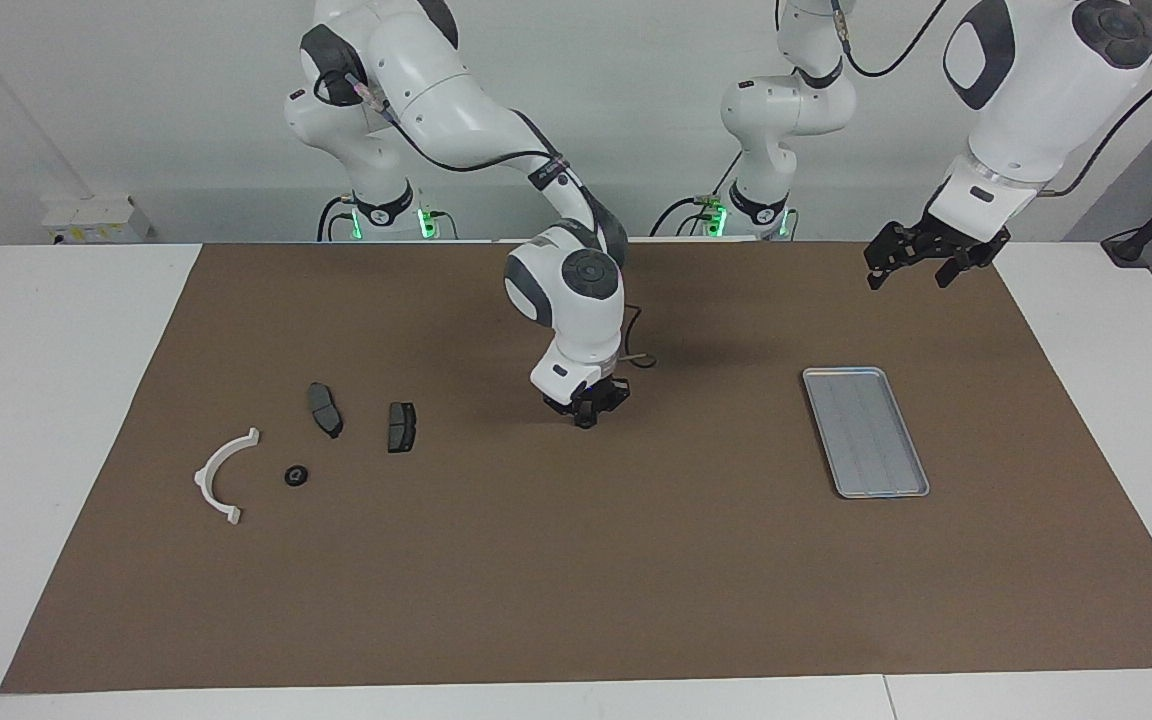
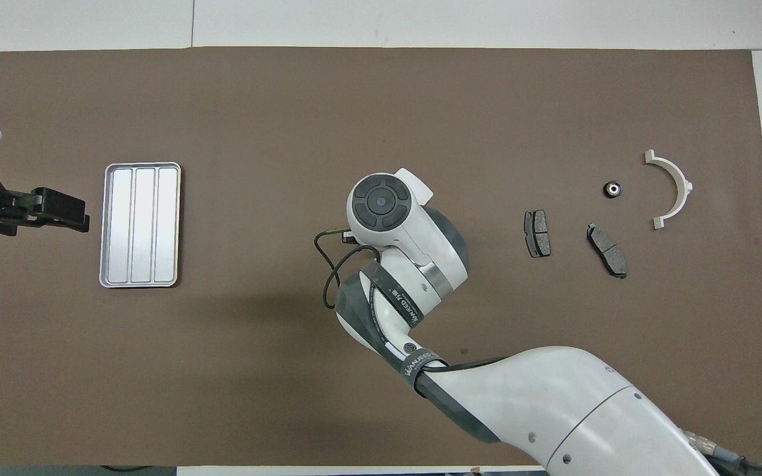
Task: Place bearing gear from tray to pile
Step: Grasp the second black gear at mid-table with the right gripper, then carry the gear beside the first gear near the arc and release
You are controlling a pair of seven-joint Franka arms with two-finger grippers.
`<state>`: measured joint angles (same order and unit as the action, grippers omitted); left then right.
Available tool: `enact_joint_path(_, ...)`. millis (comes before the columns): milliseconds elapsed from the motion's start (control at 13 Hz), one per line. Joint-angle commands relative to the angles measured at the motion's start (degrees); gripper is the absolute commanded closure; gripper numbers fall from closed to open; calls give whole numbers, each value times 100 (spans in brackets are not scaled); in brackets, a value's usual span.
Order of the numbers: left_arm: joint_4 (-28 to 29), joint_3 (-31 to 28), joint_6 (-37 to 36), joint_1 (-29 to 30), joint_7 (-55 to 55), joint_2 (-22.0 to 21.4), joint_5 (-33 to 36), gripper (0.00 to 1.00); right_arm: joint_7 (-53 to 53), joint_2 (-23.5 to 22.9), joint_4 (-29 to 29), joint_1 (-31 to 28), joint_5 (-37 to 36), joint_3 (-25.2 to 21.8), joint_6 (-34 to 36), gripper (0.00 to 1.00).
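Observation:
My right gripper (image 1: 586, 416) is down on the brown mat at its middle, shut on a small black bearing gear (image 1: 586, 424). In the overhead view its wrist hides both. The silver tray (image 1: 841, 373) (image 2: 141, 164) lies toward the left arm's end with nothing in it. The pile lies toward the right arm's end: a white arc (image 1: 216, 470) (image 2: 675, 185), two dark pads (image 1: 325, 408) (image 1: 401, 426) and another bearing gear (image 1: 296, 476) (image 2: 612, 190). My left gripper (image 1: 921, 262) (image 2: 83, 221) waits open in the air beside the tray.
The brown mat (image 1: 576, 580) covers most of the white table. A thin cable (image 2: 328, 264) loops off the right wrist. Bare mat separates the right gripper from the nearest pad (image 2: 537, 233).

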<state>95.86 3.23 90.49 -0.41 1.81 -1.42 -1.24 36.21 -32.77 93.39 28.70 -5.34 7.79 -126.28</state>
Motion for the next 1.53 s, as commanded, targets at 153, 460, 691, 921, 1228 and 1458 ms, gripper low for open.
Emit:
enact_joint_path(153,55,37,118,76,-5,45,28,0,-342,104,-452,-250,-64,30,673,97)
enact_joint_path(460,64,11,39,59,12,63,-16,0,-1412,411,-515,-961,6,30,858,97)
enact_joint_path(691,134,20,48,-20,-40,19,-7,0,-2598,561,-515,-1655,233,30,885,97)
enact_joint_path(921,117,20,83,-21,-5,1,-7,0,-3442,684,-428,-2279,287,21,894,97)
enact_joint_path(1228,125,20,83,15,-5,1,-7,0,-4674,816,20,-3220,279,21,859,97)
enact_joint_path(1458,125,20,83,15,-5,-8,-7,0,-4887,974,389,-3441,270,21,745,97)
